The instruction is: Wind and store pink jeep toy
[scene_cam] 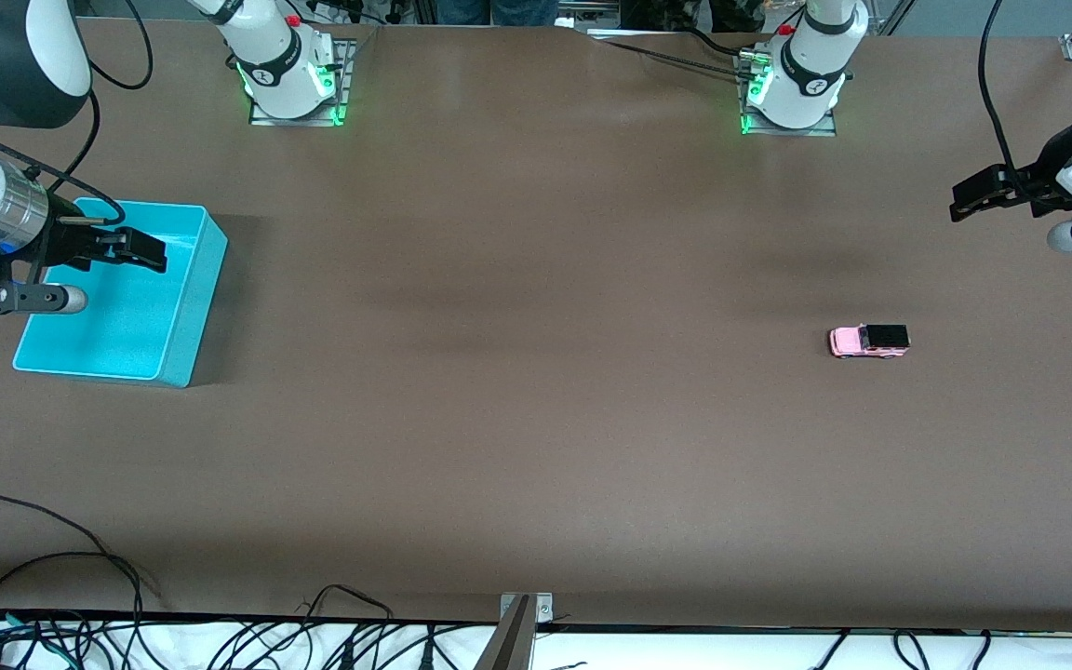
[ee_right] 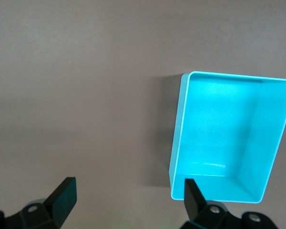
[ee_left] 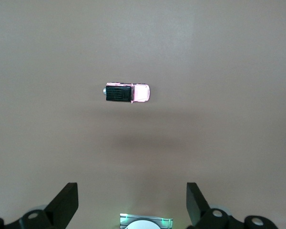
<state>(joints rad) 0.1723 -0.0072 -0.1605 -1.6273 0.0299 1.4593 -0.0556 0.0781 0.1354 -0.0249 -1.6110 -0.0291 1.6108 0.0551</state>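
One pink jeep toy point(scene_cam: 869, 341) sits upright on its wheels on the brown surface point(scene_cam: 536, 391), toward the left arm's end, untouched. Left gripper point(scene_cam: 964, 200) hangs in the air near that end of the surface, fingers point(ee_left: 66, 202) spread wide and holding nothing; in the left wrist view the jeep point(ee_left: 127, 93) lies clear of both fingertips, well apart from them, black roof up. Right gripper point(scene_cam: 150, 251) hovers over one turquoise bin point(scene_cam: 184, 307) at the right arm's end, its fingers point(ee_right: 64, 195) likewise released and empty. The bin point(ee_right: 178, 124) has nothing visible inside. Count: one jeep, one bin, two grippers.
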